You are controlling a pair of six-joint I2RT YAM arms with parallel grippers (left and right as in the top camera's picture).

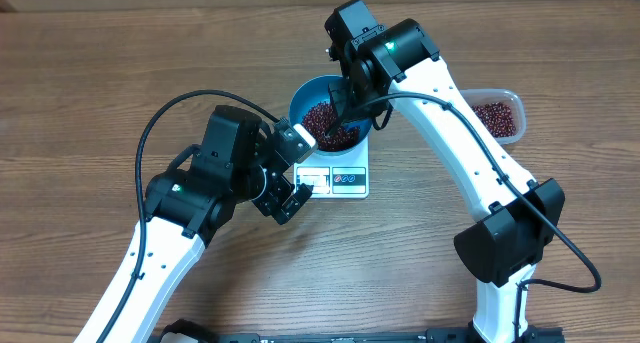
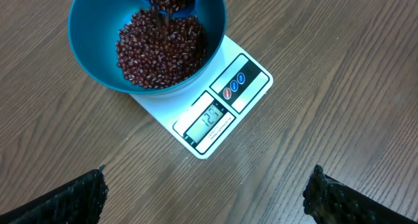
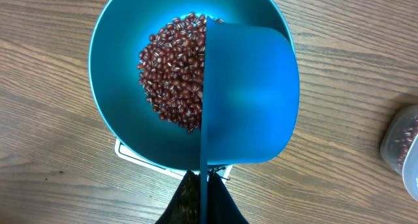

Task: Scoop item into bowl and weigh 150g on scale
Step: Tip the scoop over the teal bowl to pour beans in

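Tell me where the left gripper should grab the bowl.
Probably the rim of the bowl on the side facing the left gripper, coming down from above with one finger inside and one outside. The wall is thin and flares upward. The scoop in the right gripper hangs over the far side, and the beans lie low, leaving the rim free.

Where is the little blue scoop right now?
In the right wrist view, the scoop is held by the right tool over the right side of the blue bowl, just above the beans. The bowl sits on the white scale.
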